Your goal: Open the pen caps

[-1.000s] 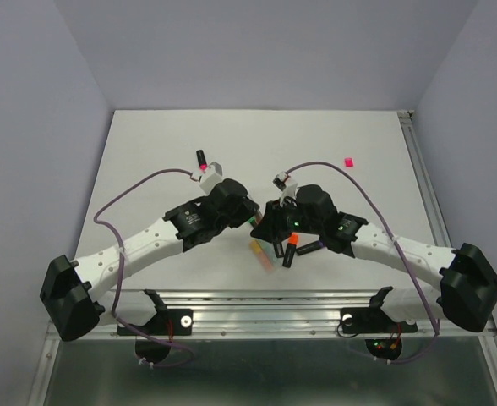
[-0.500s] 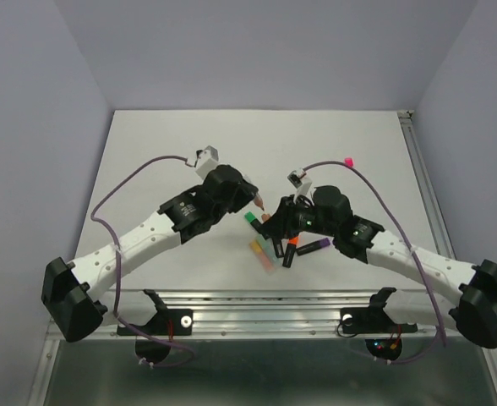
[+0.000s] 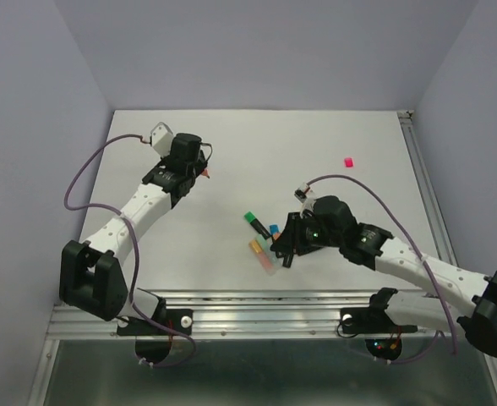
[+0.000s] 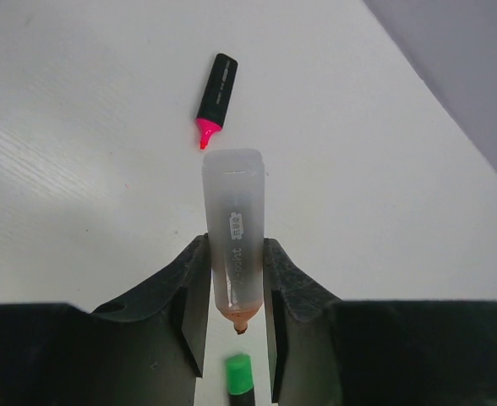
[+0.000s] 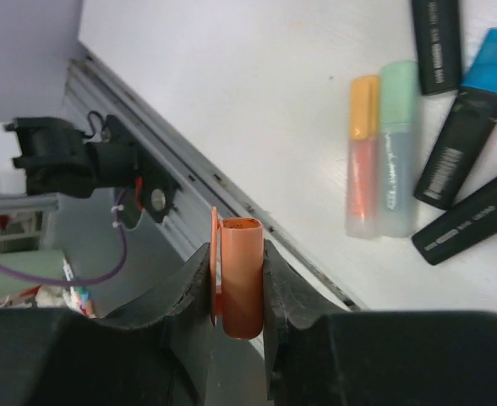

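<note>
I had the pen pulled apart, one half in each arm. The left jaws were clamped on the pale translucent plastic barrel (image 4: 233, 211), peach nib pointing back toward the wrist, out over the far left of the white worktop (image 3: 232, 135). The right jaws were clamped on the stubby peach plastic cap with its clip (image 5: 242, 283), held above the near edge just beside the loose pile of highlighters (image 3: 270, 241).

My job at that point, as I judged it, was to put both halves down cleanly and go back for the next pen. The short black barrel with the bare pink nib (image 4: 215, 91) lay just ahead of the left jaws, so I wanted to lower the pale barrel near it without touching it. I meant to part the jaws only once it was low, so it would not roll.

The cap worried me more. The metal rail (image 5: 189, 161) ran close below it in the right wrist view, and a small round cap dropped there could run off the worktop. I meant to carry it inward, away from the black highlighter's flat blue cap (image 5: 495, 52) and the other capped ones. Best would be out toward the small pink cap (image 3: 348, 160) lying alone at the far right.
</note>
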### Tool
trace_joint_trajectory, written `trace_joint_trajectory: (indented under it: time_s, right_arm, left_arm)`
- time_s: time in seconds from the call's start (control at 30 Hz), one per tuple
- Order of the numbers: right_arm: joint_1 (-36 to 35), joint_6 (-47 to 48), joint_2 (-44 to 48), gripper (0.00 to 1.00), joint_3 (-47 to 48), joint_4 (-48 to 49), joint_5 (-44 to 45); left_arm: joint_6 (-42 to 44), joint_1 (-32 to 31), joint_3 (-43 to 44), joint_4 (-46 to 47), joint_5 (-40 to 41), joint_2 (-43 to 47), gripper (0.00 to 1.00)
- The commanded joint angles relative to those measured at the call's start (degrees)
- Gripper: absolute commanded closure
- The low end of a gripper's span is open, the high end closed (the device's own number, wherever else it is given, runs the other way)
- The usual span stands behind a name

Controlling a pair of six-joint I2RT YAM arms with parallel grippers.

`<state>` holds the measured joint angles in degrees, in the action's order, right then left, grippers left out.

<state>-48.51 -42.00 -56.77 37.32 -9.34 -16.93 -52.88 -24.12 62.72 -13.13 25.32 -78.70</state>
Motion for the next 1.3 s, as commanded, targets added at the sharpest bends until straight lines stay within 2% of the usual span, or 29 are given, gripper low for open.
trace_joint_trajectory:
  time_s: [0.0,0.07,0.1,0.17,0.33,0.5,0.67,0.87,0.9,0.93,1.07,1.2,1.23,1.27]
  right_arm:
    - [6.90,4.46,-6.74,0.99,10.56,-8.05,9.46]
    - [12.97,6.40,-9.48,0.99,11.72,-7.45,5.61]
    - [19.18,6.84,-12.19,0.99,13.03,-7.36,5.42]
    - [25.36,8.41,-15.19,0.99,15.31,-9.01,8.91]
    - [30.75,10.18,-25.73,0.99,23.40,-15.44,22.44]
    - [39.34,10.01,-32.07,0.96,27.18,-15.97,25.88]
    - [46.56,11.67,-41.11,0.93,31.66,-17.02,25.45]
    - [49.64,12.64,-51.15,0.93,41.86,-22.29,28.35]
    - [49.74,12.64,-52.90,0.93,42.74,-22.73,28.62]
    - [49.83,12.64,-53.44,0.93,43.36,-22.74,28.79]
    - [49.83,12.47,-55.37,0.90,46.25,-23.26,30.11]
    - [49.83,12.12,-57.30,0.84,48.28,-24.75,31.34]
    - [49.83,12.12,-57.57,0.83,48.63,-24.76,31.26]
    - [49.83,12.55,-58.27,0.83,48.81,-24.76,30.56]
  left_arm:
    - [9.28,4.59,4.42,0.82,-2.90,-2.68,1.00]
    - [10.51,6.36,5.92,-0.50,-3.17,-6.02,1.00]
    - [11.30,7.93,6.53,-0.58,-3.09,-7.25,1.00]
    - [14.89,9.26,8.11,0.72,-4.05,-10.85,1.00]
    - [19.21,13.12,18.38,-3.74,-5.63,-23.13,1.00]
    - [23.52,15.33,25.69,-6.47,-7.74,-33.08,1.00]
    - [24.32,16.65,29.56,-7.79,-9.23,-37.49,0.98]
    - [24.06,17.35,32.20,-9.20,-10.12,-41.71,0.78]
    - [23.88,17.35,32.20,-9.46,-10.29,-41.98,0.57]
    - [23.97,17.35,32.29,-9.55,-10.55,-42.15,0.53]
    - [23.88,17.35,31.76,-9.20,-11.43,-40.93,0.39]
    - [23.53,17.35,31.15,-9.46,-12.75,-38.29,0.33]
    - [23.35,17.35,31.06,-9.81,-12.84,-37.59,0.27]
    - [23.09,17.35,30.28,-9.73,-12.93,-36.02,0.15]
